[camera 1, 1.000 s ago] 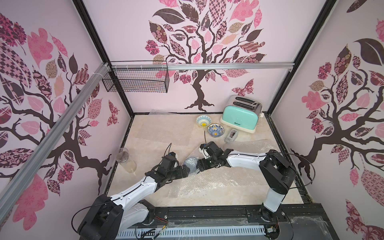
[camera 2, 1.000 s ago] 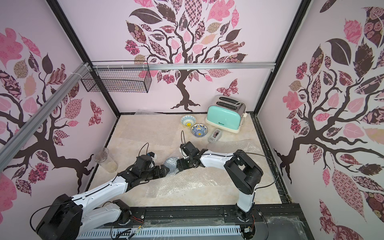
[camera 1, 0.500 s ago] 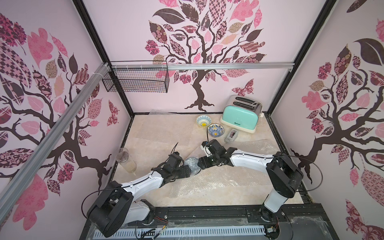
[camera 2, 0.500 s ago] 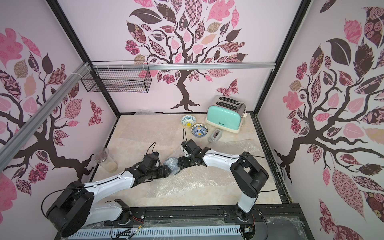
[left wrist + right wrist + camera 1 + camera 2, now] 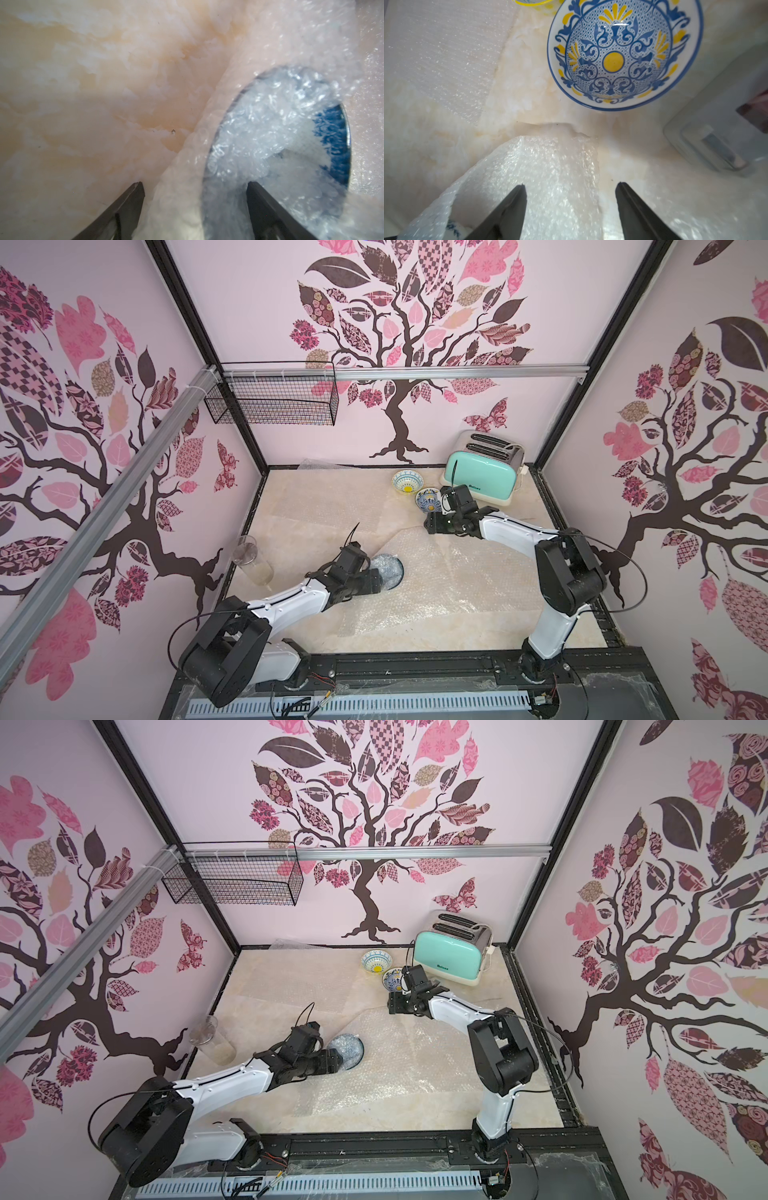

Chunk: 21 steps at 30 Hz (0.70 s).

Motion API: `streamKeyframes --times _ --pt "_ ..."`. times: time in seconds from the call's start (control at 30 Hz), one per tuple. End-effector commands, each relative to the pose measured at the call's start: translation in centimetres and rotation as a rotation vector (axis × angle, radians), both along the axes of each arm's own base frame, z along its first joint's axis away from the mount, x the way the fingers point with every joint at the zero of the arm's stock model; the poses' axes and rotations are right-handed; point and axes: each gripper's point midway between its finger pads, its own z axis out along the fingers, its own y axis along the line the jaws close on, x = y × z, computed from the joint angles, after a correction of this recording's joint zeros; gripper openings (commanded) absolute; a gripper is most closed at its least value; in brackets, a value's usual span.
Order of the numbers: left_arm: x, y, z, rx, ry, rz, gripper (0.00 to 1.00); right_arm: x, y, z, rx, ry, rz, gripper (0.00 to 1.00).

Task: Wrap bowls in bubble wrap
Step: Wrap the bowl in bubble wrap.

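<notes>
- Bowl-wrapping under way: the blue bowl (image 5: 336, 135) sits left of centre on the table (image 5: 457, 645). An edge of the bubble wrap (image 5: 449, 572) is folded over its rim and stuffed inside, and the rest of the sheet spreads to the right.
- Left gripper (image 5: 195, 184) stands wide and holds nothing, one finger outside the rim and one over the stuffing.
- Right gripper (image 5: 570, 185), also wide and empty, hovers over the sheet's far corner, near the yellow-centred bowl (image 5: 614, 60). Another unwrapped bowl (image 5: 407, 482) waits beyond, by the toaster (image 5: 478, 479).
- Handling, by judgement: the ceramic is rigid, glazed, probably slippery and easily chipped, so grip it across the rim, through the padding. The wrap is light, limp and springy; pinch it at a corner or edge.
</notes>
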Motion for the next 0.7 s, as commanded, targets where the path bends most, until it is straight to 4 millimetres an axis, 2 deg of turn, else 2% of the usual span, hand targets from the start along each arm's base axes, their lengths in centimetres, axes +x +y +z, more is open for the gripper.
streamKeyframes --times 0.0,0.2,0.37,0.5,0.57,0.67 --pt "-0.3 0.4 -0.5 0.040 0.014 -0.011 0.83 0.6 0.4 -1.1 -0.049 0.015 0.022 0.73" --pt "-0.3 0.4 -0.5 0.039 0.012 -0.014 0.82 0.2 0.7 -4.2 -0.055 0.092 0.038 0.70" --pt "-0.3 0.4 -0.8 0.044 0.016 -0.013 0.81 -1.5 1.9 -5.3 0.024 0.154 0.079 0.55" --pt "-0.3 0.5 -0.9 0.049 0.017 -0.010 0.81 -2.6 3.0 -4.3 0.113 0.163 0.112 0.39" --pt "-0.3 0.5 -0.9 0.049 0.016 -0.010 0.81 -3.0 3.5 -3.1 0.150 0.155 0.126 0.33" --pt "-0.3 0.4 -0.9 0.050 0.014 -0.011 0.81 -3.7 4.3 -0.3 0.199 0.102 0.156 0.26"
